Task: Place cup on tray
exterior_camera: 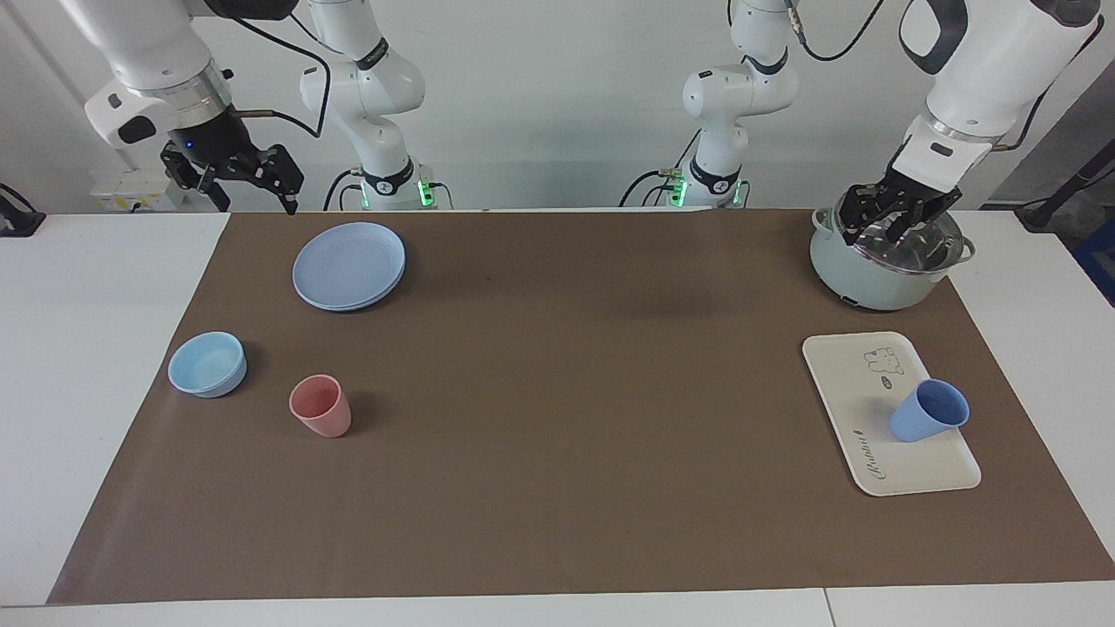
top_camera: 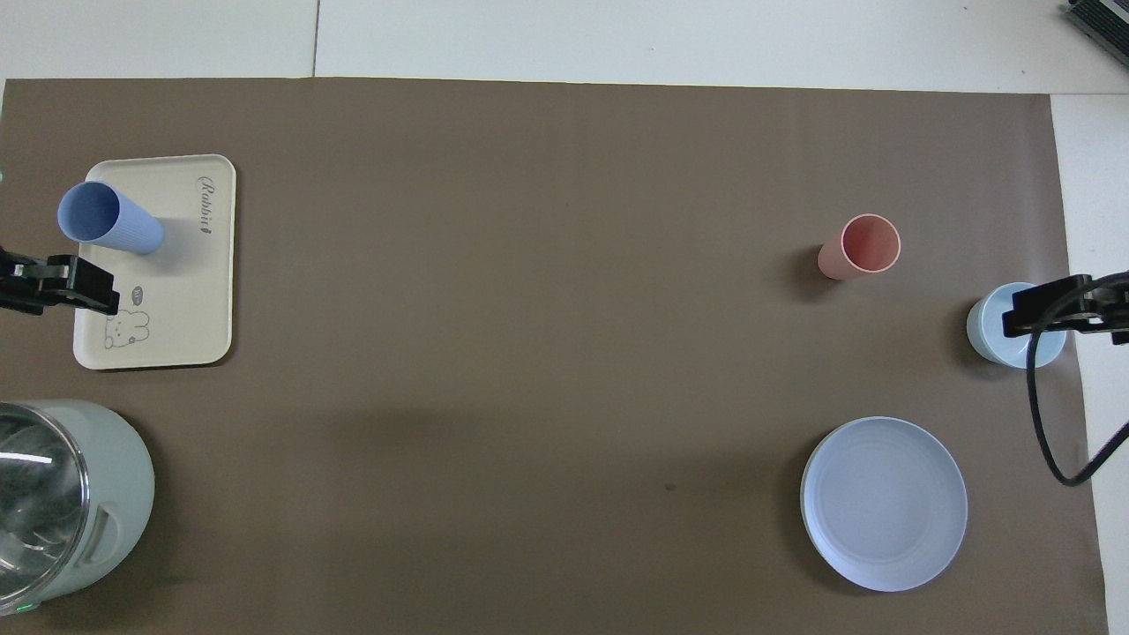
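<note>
The small periwinkle-blue plastic cup [exterior_camera: 929, 411] [top_camera: 110, 219] stands upright on the cream-white rectangular plastic tray [exterior_camera: 858, 387] [top_camera: 190, 291], which has a bear drawing; nothing grips the cup. Nearer to the robots than the tray sits a pale green pot with a glass lid [exterior_camera: 884, 261] [top_camera: 66, 503]. The left gripper [exterior_camera: 897, 213] [top_camera: 66, 284] hangs raised near the tray, its jaws spread. Toward the right arm's end of the table from the tray lie a salmon-pink tumbler [exterior_camera: 320, 406] [top_camera: 860, 247], a light-blue shallow bowl [exterior_camera: 207, 364] [top_camera: 1014, 331] and a round blue plate [exterior_camera: 349, 266] [top_camera: 884, 503]. The right gripper [exterior_camera: 253, 178] [top_camera: 1054, 304] waits raised there, jaws spread and empty.
</note>
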